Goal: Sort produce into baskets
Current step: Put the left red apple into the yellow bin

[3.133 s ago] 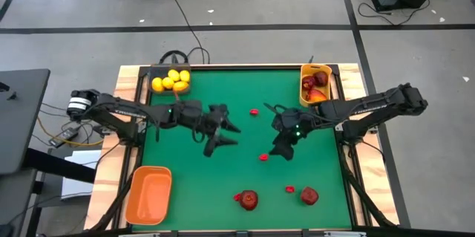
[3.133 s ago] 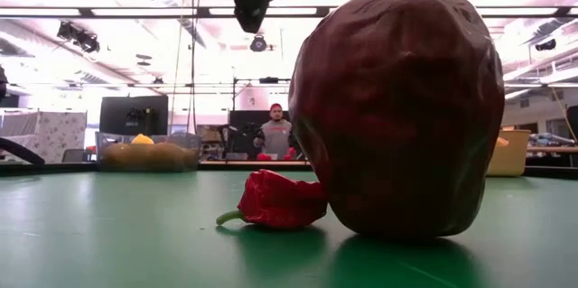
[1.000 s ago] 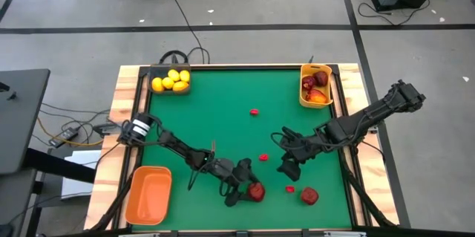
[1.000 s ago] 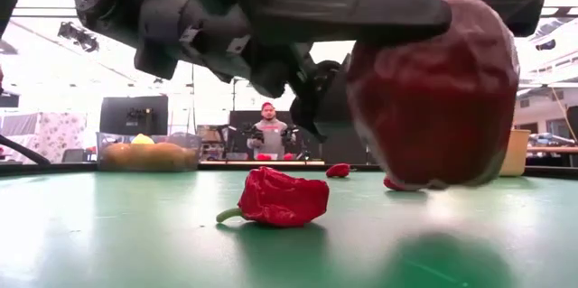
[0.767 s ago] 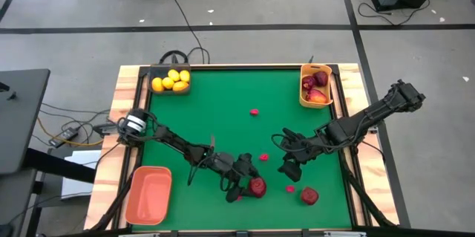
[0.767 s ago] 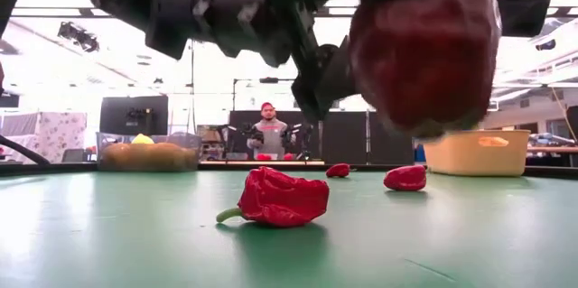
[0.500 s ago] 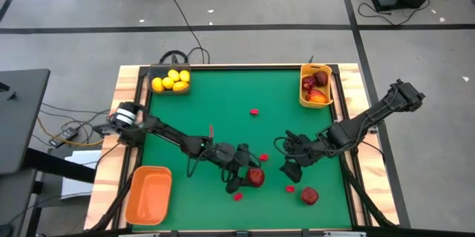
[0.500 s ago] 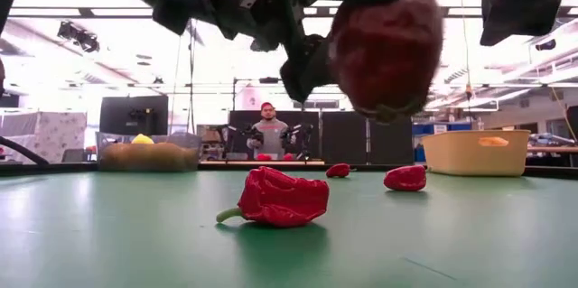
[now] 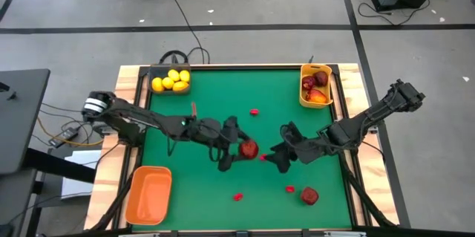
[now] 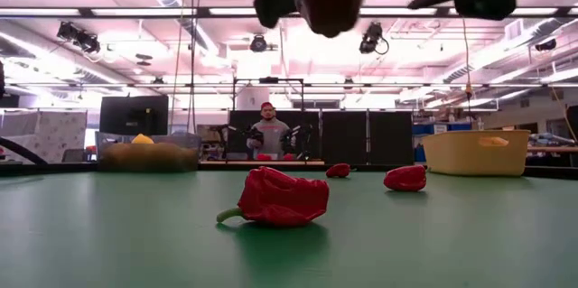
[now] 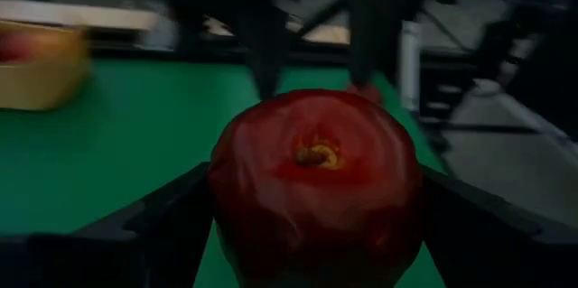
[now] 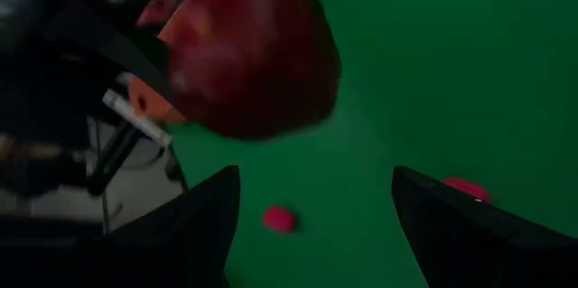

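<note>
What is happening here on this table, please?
A two-armed robot is sorting produce into baskets. The left gripper holds a dark red apple in the air above the middle of the green table. The right gripper is open and empty, close beside the apple. The yellow basket already holds apples, the grey basket holds lemons, and the orange basket is empty. Another apple and small red peppers lie on the table.

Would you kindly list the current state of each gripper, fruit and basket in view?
left gripper: shut on dark red apple, lifted
right gripper: open, empty
second apple: on table
yellow basket: holds apples
grey basket: holds lemons
orange basket: empty
</note>
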Robot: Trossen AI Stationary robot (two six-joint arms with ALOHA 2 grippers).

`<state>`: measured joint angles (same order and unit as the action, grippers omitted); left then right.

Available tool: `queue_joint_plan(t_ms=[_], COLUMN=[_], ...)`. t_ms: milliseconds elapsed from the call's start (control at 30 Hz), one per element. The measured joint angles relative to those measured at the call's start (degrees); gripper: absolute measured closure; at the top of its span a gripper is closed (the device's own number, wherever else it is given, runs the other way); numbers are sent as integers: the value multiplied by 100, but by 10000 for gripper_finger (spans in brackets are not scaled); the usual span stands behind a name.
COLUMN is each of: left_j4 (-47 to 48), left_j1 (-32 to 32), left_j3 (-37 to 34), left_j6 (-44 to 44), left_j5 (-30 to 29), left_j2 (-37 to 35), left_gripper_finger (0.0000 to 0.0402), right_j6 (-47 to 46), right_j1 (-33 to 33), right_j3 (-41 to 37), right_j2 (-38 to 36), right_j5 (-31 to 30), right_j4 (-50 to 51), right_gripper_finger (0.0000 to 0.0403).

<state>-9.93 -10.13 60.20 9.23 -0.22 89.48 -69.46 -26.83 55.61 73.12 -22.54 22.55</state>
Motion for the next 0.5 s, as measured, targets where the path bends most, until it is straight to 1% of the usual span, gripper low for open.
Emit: queue_joint_plan(t_ms=[100, 200, 300, 367, 500], left_j4=[149, 372, 586, 524, 378], left_j1=[257, 516, 751, 879, 1156], left_j3=[3, 4, -10, -9, -7], left_j6=[-9, -68, -245, -370, -610], left_j5=[-131, -142, 85, 186, 378], left_j2=[-316, -476, -491, -497, -512], left_gripper_finger=[57, 57, 57, 57, 57], right_j6=[-186, -100, 108, 269, 568], right_j1=[292, 681, 1147, 1495, 2153], right_j3=[0, -2, -2, -2, -2], right_j2=[0, 0, 0, 0, 0], right_j5=[139, 416, 730, 983, 1687], right_j4=[38, -6, -254, -532, -935], right_gripper_finger=[100, 87, 67, 50, 21])
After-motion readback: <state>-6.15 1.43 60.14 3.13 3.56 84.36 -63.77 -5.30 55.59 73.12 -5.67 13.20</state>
